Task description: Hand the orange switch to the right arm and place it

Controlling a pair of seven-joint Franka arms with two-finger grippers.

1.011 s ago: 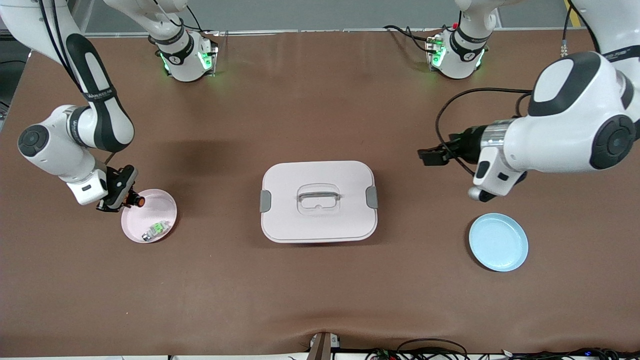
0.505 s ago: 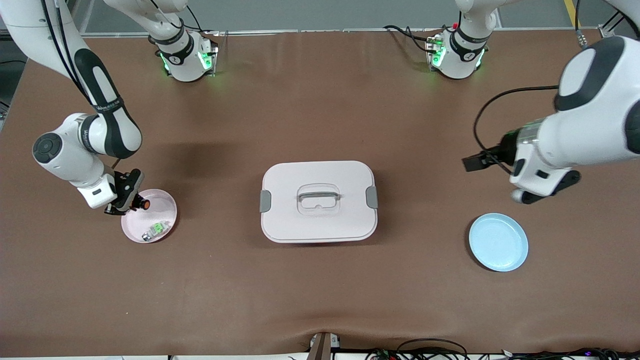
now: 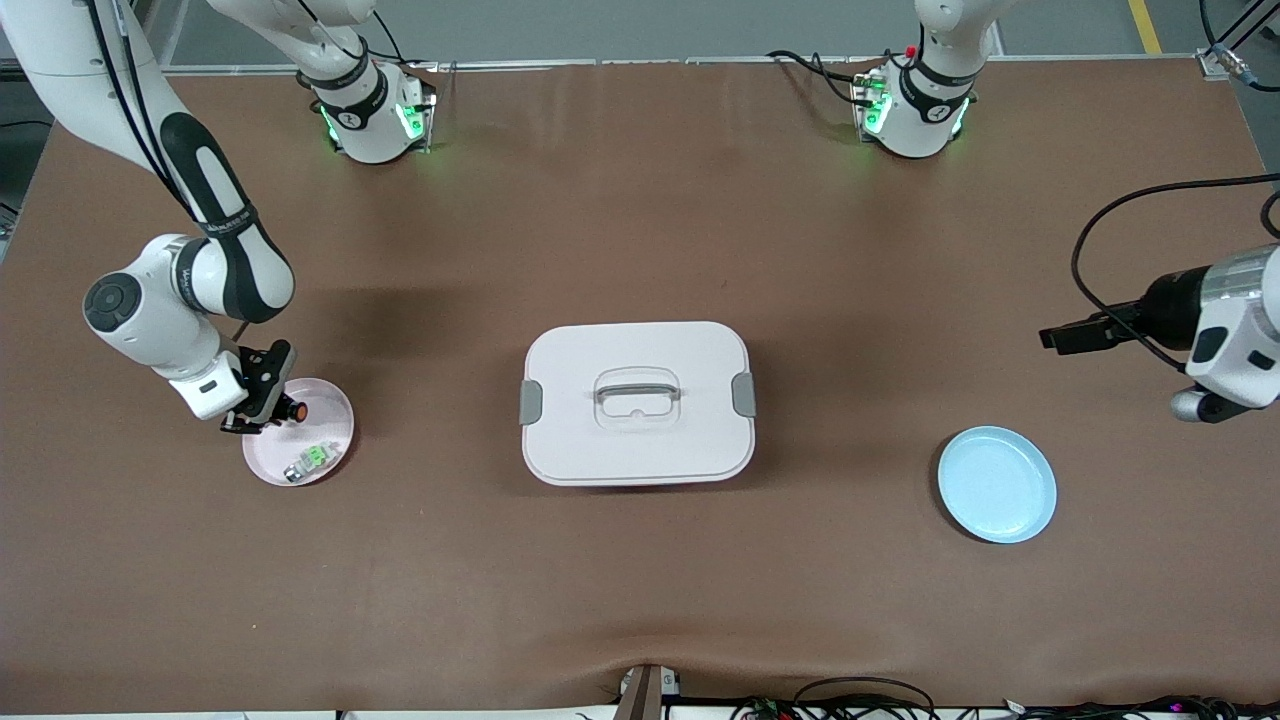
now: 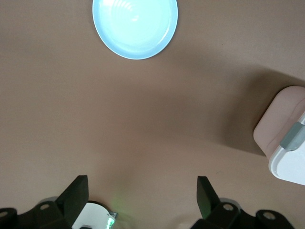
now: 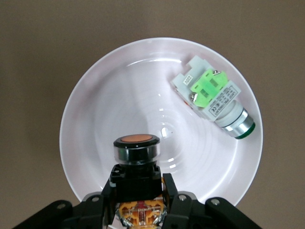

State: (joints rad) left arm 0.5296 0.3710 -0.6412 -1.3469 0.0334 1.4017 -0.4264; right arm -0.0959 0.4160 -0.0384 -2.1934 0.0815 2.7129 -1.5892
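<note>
My right gripper point(image 3: 268, 398) is shut on the orange switch point(image 3: 294, 410) and holds it over the pink plate point(image 3: 336, 408), at the rim toward the right arm's end of the table. In the right wrist view the gripper point(image 5: 137, 185) clamps the switch's point(image 5: 136, 147) black body, with the round orange face pointing out over the plate point(image 5: 109, 109). My left gripper point(image 3: 1066, 335) is open and empty, up in the air over the table at the left arm's end; its fingers point(image 4: 76, 193) stand wide apart.
A small green-and-silver part point(image 3: 308, 461) lies in the pink plate and also shows in the right wrist view point(image 5: 212, 98). A closed pink-white box point(image 3: 636, 400) with a handle sits mid-table. A blue plate point(image 3: 997, 484) lies toward the left arm's end.
My left arm has drawn back toward its own end of the table, away from the box. My right gripper has shifted slightly over the pink plate with the switch still held.
</note>
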